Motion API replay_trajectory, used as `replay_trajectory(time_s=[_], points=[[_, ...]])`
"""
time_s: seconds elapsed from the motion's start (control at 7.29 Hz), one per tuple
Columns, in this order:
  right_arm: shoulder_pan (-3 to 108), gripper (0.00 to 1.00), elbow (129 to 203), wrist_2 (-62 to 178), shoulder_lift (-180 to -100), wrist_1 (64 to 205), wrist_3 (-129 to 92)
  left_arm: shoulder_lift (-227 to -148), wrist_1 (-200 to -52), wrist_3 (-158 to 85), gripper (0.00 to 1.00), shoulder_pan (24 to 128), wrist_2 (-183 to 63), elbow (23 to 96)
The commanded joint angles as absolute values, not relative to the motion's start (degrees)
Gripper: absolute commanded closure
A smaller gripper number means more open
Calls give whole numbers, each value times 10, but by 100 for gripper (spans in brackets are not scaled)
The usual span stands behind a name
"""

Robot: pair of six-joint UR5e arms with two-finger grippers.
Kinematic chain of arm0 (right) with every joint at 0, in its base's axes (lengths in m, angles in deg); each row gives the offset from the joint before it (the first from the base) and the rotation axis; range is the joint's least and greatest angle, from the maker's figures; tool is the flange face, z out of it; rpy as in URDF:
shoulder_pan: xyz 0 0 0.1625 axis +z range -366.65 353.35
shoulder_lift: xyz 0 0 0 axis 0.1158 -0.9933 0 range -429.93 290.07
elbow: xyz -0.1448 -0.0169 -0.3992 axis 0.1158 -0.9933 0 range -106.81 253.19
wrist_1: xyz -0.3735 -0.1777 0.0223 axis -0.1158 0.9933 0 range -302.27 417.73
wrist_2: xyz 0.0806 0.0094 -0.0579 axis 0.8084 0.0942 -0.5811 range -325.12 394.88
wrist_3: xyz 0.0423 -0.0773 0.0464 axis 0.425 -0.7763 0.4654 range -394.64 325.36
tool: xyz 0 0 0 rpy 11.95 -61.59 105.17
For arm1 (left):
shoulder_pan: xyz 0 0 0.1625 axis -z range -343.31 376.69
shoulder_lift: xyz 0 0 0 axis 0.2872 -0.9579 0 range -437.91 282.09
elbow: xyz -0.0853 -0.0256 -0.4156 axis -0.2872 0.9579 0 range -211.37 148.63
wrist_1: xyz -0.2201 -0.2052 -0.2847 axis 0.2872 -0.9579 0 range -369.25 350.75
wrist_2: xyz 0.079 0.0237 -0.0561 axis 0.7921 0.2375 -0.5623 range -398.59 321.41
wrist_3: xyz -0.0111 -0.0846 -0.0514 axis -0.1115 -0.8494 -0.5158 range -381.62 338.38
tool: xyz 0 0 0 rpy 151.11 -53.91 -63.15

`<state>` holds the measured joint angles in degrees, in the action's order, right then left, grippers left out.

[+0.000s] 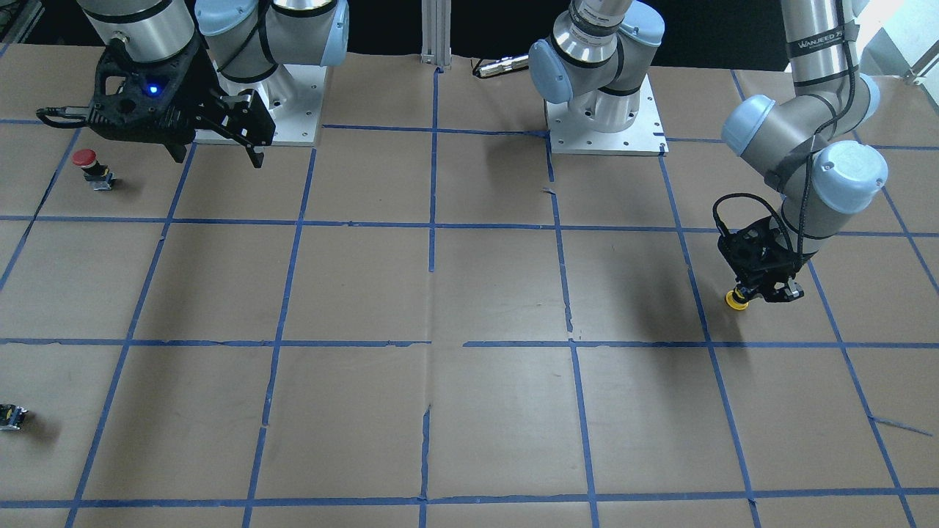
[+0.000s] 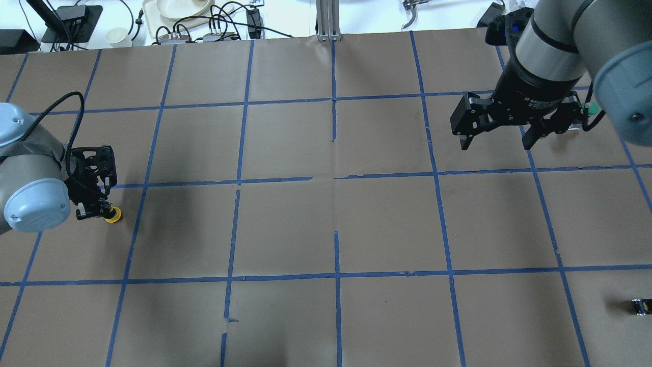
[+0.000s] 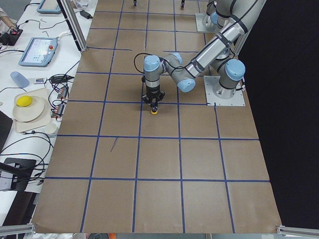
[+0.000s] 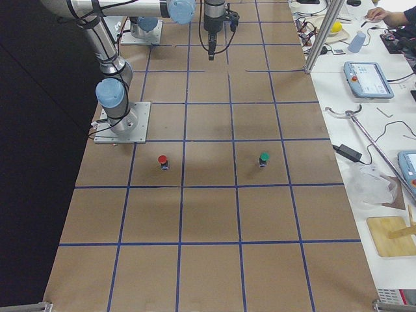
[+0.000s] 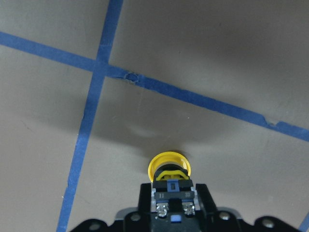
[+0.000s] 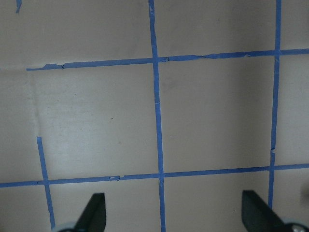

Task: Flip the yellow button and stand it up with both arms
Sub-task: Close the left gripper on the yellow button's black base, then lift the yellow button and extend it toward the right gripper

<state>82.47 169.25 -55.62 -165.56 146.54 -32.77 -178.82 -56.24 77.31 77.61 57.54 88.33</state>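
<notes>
**Left claw**, a black two-finger gripper on the silver-grey left arm, pointed down at the brown paper table top with its blue tape grid. It was clamped on the black-and-silver switch body of the small yellow mushroom-capped push button. The yellow cap projected beyond the fingertips toward the paper; whether it touched the paper could not be told.

**Right claw**, the matching black gripper on the right arm, hung above the paper well apart from the left claw. Its fingers were spread wide with nothing between them.

A red-capped button stood upright near the right claw, on the side away from the left claw. A green-capped button stood near the same claw.
</notes>
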Motion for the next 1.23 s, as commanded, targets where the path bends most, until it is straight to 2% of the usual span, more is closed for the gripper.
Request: replay_trajectory(time_s=[0.0, 0.41, 0.69, 1.1], points=[[825, 0, 1693, -556, -1656, 1467, -328, -1770, -598, 695, 93, 794, 493, 882], [824, 0, 1693, -557, -1656, 1466, -329, -1775, -685, 573, 93, 804, 250, 889], [780, 0, 1691, -546, -1657, 1436, -328, -1773, -723, 484, 93, 831, 152, 890], [740, 0, 1684, -403, -1663, 1380, -320, -1778, -717, 263, 93, 888, -23, 944]])
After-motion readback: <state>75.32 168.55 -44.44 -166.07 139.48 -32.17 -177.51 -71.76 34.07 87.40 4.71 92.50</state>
